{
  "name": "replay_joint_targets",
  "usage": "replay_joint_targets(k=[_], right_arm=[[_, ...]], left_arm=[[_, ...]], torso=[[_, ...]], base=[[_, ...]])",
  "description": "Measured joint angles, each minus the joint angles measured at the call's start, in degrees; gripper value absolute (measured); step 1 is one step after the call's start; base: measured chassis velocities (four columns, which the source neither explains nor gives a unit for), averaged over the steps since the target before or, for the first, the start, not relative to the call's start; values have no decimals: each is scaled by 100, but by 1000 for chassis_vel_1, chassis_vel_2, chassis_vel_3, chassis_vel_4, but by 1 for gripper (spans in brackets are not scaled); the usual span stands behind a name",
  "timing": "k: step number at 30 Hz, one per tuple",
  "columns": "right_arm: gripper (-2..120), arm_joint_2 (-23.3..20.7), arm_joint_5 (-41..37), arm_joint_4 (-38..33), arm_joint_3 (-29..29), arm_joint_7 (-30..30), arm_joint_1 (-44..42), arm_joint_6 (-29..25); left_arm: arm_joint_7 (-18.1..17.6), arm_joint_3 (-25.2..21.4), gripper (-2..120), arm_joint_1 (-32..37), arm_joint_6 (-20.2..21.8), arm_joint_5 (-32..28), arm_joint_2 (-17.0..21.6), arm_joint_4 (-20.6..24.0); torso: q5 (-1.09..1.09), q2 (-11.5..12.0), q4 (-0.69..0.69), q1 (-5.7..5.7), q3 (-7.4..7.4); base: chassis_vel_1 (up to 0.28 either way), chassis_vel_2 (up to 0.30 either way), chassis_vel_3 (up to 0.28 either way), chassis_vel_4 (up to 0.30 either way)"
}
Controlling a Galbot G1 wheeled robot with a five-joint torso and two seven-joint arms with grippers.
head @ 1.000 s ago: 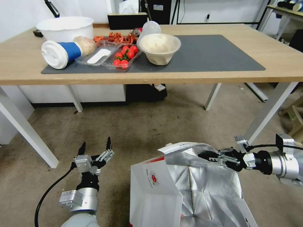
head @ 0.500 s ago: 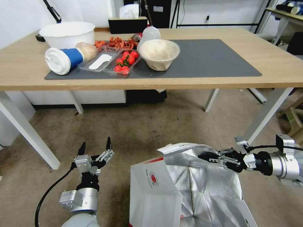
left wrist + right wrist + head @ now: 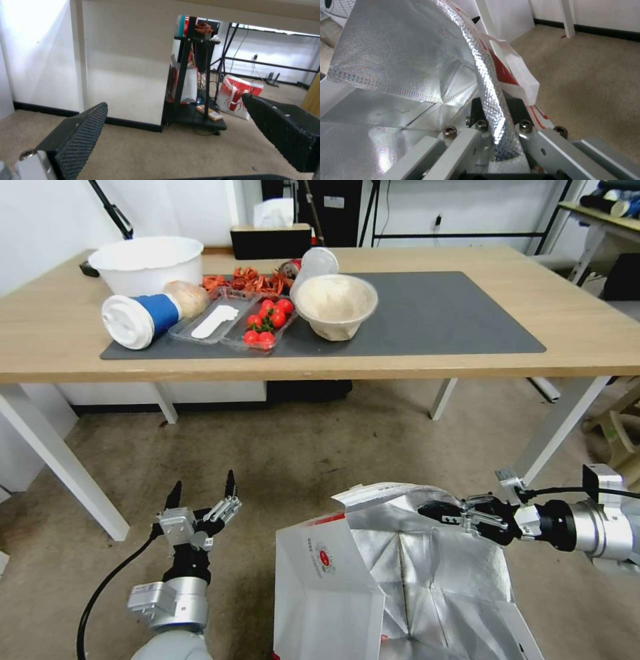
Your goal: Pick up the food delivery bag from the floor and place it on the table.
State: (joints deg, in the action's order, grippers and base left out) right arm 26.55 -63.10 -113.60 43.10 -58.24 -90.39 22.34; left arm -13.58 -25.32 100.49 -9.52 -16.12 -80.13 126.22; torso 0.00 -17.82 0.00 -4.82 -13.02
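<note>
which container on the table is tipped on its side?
The blue cup with the white lid, lying at the left end of the dark mat. The white tub and beige bowl both stand upright, mouths up.

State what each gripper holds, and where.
Right gripper: boxy red-and-white foil-lined paper bag, pinched at its top rim. Left gripper: open, holding nothing.

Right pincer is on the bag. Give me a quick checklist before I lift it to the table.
1. Right pincer shut on the bag rim: ok; the right wrist view shows foil wall pinched between the fingers.
2. Grip on a strap handle: not ok, it holds the wall only.
3. Left pincer open and apart from the bag: ok.
4. Bare mat on the table for landing: ok.
5. Bag contents: cannot tell.
6. Bag clear of the floor: cannot tell.
</note>
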Motion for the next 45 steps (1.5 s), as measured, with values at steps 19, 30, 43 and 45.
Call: replay_joint_targets(k=[19, 30, 43, 45], right_arm=[[0, 7, 52, 7, -16, -46, 0, -14], [0, 7, 66, 9, -22, -60, -4, -21], [0, -9, 71, -2, -18, -74, -14, -22], [0, -9, 71, -3, -17, -75, -15, -22]], left_arm=[[-33, 18, 100, -1, -13, 25, -9, -18], [-34, 31, 100, -11, -15, 37, -9, -34], [-47, 36, 100, -9, -20, 44, -16, -32], [-48, 36, 100, -9, -20, 44, -16, -31]], torso=[[0, -488, 0, -156, -331], [0, -760, 0, -252, -507], [0, -1026, 0, -352, -674], [0, -1037, 0, -356, -681]], base=[[0, 0, 0, 0], [0, 0, 0, 0], [0, 0, 0, 0], [0, 0, 0, 0]])
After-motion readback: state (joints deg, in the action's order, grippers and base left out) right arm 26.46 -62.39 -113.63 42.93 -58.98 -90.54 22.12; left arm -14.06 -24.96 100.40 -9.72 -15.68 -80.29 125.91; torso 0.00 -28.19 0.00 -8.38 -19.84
